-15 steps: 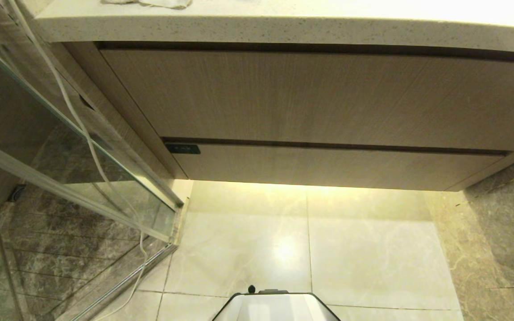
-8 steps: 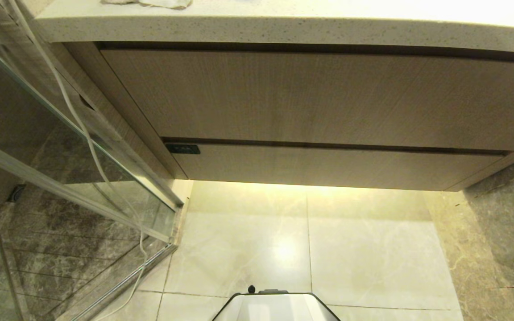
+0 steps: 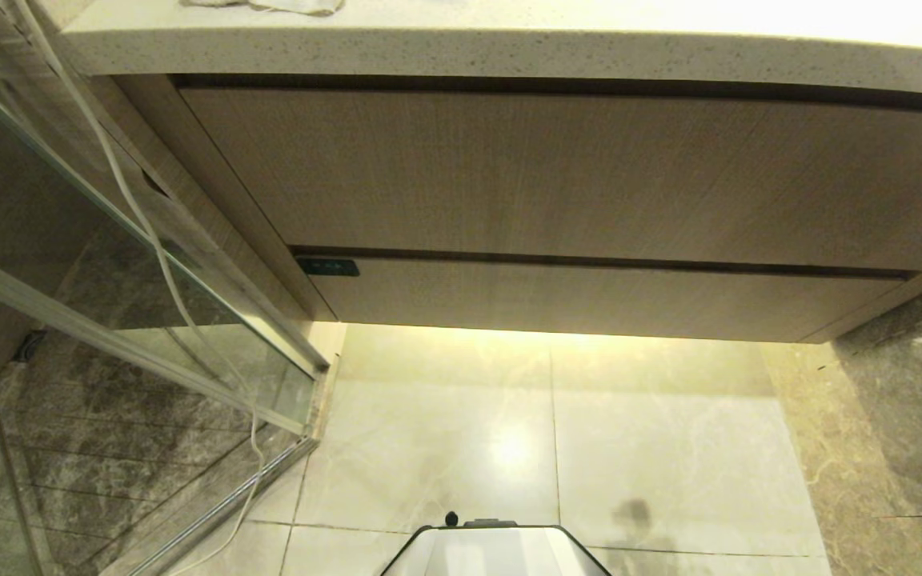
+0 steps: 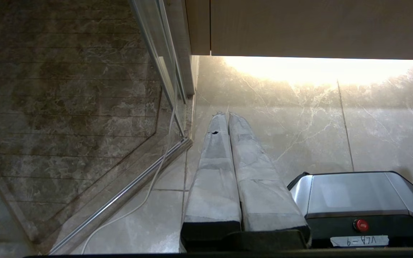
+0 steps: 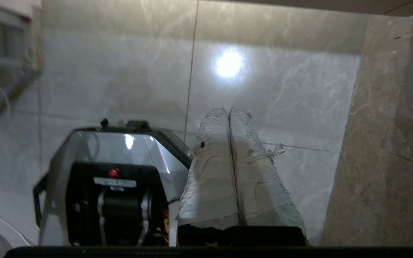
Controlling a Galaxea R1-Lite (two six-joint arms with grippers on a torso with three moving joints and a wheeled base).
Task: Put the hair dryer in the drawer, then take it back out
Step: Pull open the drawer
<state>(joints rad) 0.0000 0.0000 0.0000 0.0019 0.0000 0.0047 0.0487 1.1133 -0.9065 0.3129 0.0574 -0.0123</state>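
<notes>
Closed tight at twelve o'clock, the drawer (image 3: 589, 300): narrow handleless beige wood-grain front beneath a taller wood-grain panel (image 3: 557, 172) and a speckled stone countertop (image 3: 461, 48); contents hidden, hair dryer nowhere in view. Glossy pale marble floor tiles (image 3: 445, 432) below, glass shower partition (image 3: 109, 264) at nine o'clock with a white cord (image 3: 149, 232) trailing down. Left gripper (image 4: 227, 115) pressed together over the floor, tape-wrapped, empty. Right gripper (image 5: 229, 109) likewise together, empty, to the right of the silver robot base (image 5: 113, 168).

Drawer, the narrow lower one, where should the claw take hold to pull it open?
The drawer front's top edge, hooked from above: it is flat and handleless, and the dark gap under the taller panel seems the only lip.
</notes>
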